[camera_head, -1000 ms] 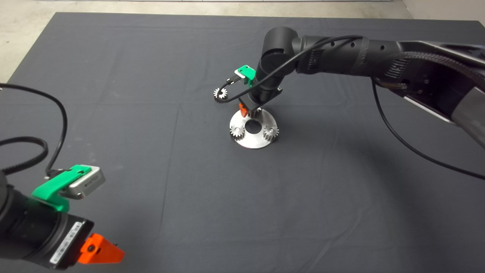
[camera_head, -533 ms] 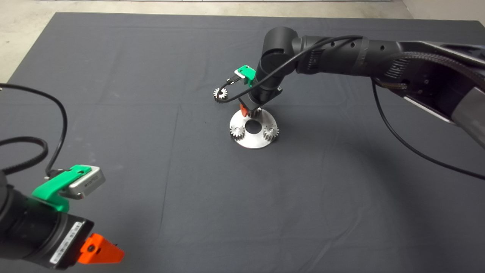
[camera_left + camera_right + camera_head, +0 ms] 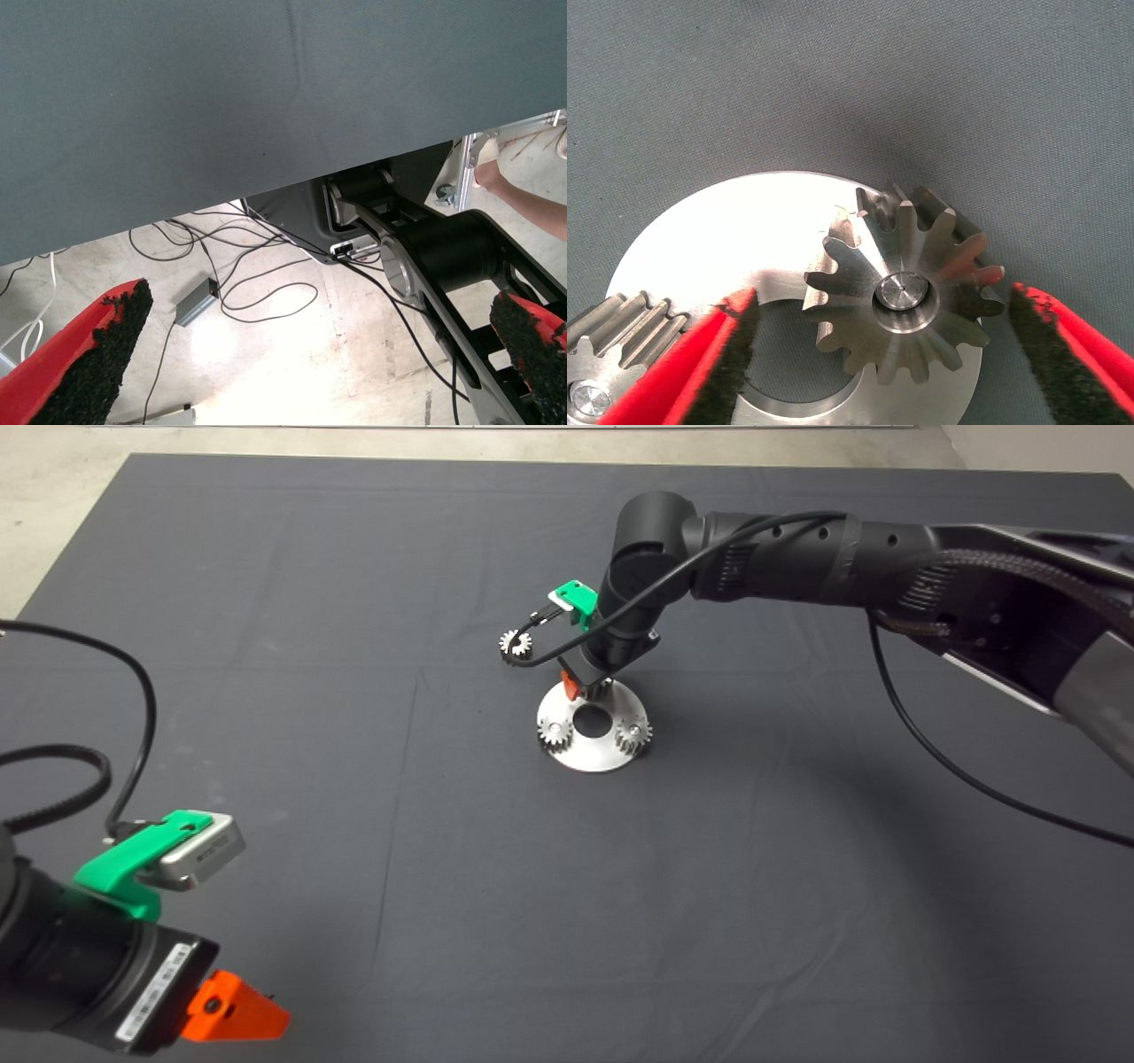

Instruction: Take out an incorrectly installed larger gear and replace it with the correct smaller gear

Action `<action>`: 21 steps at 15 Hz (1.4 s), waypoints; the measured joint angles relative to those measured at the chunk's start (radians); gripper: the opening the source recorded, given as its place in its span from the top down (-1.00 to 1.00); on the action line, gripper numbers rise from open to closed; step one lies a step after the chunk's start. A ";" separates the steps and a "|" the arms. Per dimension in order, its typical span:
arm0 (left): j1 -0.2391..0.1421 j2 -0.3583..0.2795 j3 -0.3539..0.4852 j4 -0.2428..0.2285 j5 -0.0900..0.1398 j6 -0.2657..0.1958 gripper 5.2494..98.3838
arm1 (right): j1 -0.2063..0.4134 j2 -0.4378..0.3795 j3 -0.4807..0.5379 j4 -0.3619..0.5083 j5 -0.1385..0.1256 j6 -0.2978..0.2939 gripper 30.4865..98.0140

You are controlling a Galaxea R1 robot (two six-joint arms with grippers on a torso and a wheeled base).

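Observation:
The larger gear (image 3: 904, 292), chunky with slanted teeth, sits on a pin at the far edge of the round silver plate (image 3: 589, 757). My right gripper (image 3: 884, 294) hangs over it, open, with one black pad on each side of the gear; the right pad (image 3: 1050, 345) is almost at the teeth. In the head view this gripper (image 3: 585, 684) hides most of the larger gear. The smaller gear (image 3: 514, 644) lies flat on the mat just left of the plate, partly behind the arm's cable. My left gripper (image 3: 235, 1019) is parked open at the lower left.
Two small gears with shiny pins (image 3: 554, 733) (image 3: 633, 735) sit on the plate's near side, around its centre hole (image 3: 592, 720). The left wrist view shows the mat's edge, floor cables (image 3: 257, 266) and a person's arm (image 3: 523, 190).
My right gripper has sunk a little lower toward the plate, around the larger gear. The left arm and the gears have not moved.

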 measured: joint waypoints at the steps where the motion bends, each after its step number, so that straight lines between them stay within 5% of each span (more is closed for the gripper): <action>1: 0.000 0.000 0.000 0.000 0.000 0.000 -1.00 | 0.000 0.000 0.000 0.000 0.000 0.000 -0.16; 10: 0.000 -0.001 0.000 0.000 0.000 0.000 -1.00 | -0.016 0.000 0.000 -0.001 0.000 0.000 0.11; 21: 0.000 -0.003 0.000 0.000 0.000 0.000 -1.00 | -0.031 -0.003 0.000 -0.001 0.000 0.001 0.11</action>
